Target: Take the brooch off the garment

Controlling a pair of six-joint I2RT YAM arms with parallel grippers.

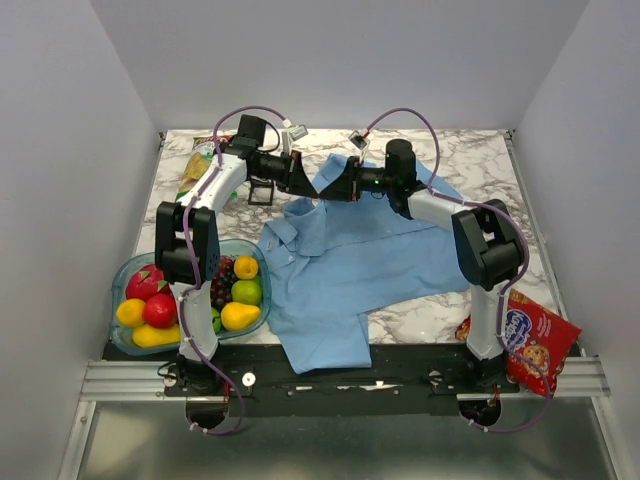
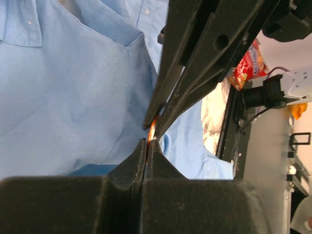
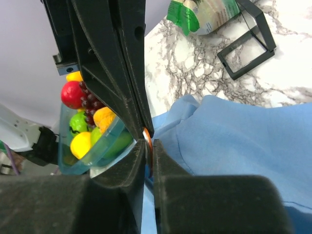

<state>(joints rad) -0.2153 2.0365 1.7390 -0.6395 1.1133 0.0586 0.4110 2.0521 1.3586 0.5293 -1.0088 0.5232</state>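
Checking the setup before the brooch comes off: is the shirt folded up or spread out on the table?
Mostly spread out. The light blue shirt lies open across the marble table, collar and a sleeve showing, rumpled where the grippers meet.

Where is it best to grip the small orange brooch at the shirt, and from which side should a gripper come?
Probably its thin rim, taken edge-on. The brooch shows only as a narrow orange sliver, standing on edge above the shirt. The left gripper and right gripper meet it tip to tip from opposite sides, fingers flat against its faces.

Brooch (image 3: 147,141) mostly hidden between gripper tips.
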